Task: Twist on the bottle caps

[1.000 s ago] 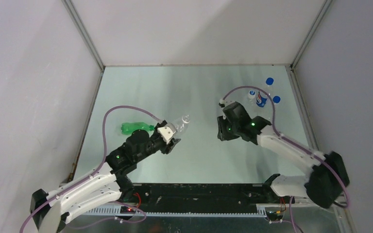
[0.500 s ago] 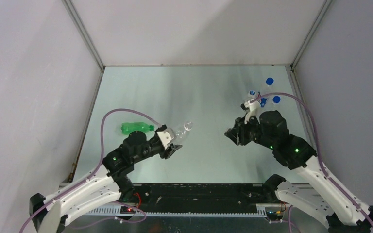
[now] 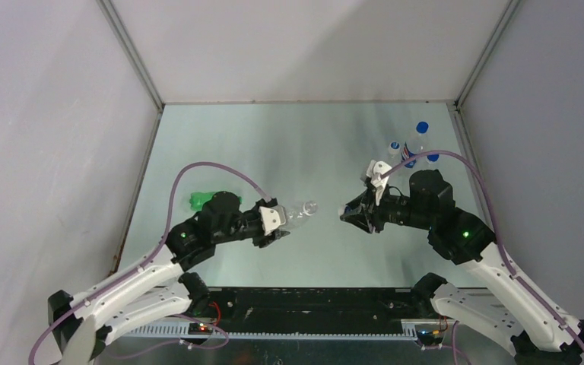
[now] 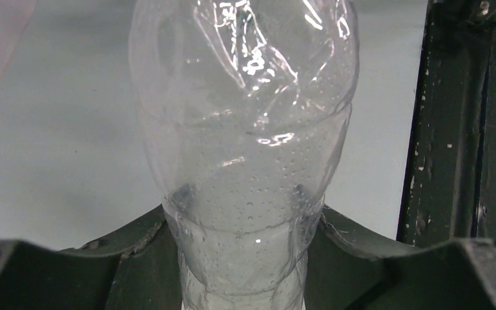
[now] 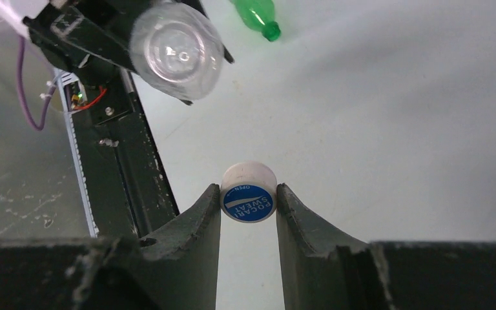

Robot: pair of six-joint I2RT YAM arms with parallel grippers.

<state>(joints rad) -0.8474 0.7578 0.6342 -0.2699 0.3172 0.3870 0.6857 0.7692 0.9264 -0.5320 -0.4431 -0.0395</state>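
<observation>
My left gripper (image 3: 277, 226) is shut on the clear bottle (image 3: 302, 212), holding it off the table by its lower body, mouth pointing right. In the left wrist view the clear bottle (image 4: 244, 123) fills the middle, pinched between my left gripper (image 4: 245, 258) fingers. My right gripper (image 3: 347, 214) faces it from the right, a short gap away. It is shut on the white cap (image 5: 249, 192), whose top has a blue printed label. The right wrist view looks at the clear bottle's (image 5: 177, 50) open mouth, up and left of the cap. The green bottle (image 5: 257, 15) lies on the table behind the left arm.
Three small bottles stand at the back right: two blue-capped ones (image 3: 423, 128) and one with a red-blue label (image 3: 408, 157). The green bottle (image 3: 197, 201) lies near the left wall. A black rail (image 4: 465, 129) runs along the table's near edge. Walls enclose three sides.
The left arm turned the clear bottle a little and moved it slightly right. The right arm rose, turned, and brought the cap towards the bottle's mouth.
</observation>
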